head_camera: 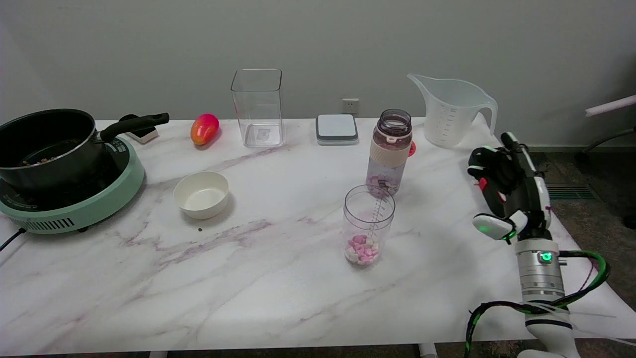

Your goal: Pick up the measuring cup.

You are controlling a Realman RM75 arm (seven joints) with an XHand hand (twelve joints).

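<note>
The measuring cup (368,224) stands upright mid-table with pink and white pellets inside — well left of the right hand (507,191), which hovers empty, fingers loosely apart.

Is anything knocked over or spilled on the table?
No, nothing stands out. The measuring cup, bottle, jug and clear box all stand upright, and the bowl sits level. One tiny dark speck lies by the bowl.

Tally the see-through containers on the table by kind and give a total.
Measuring cup with pink and white pieces: 1
Large handled jug: 1
Tall square canister: 1
Tinted bottle: 1
Total: 4
</note>
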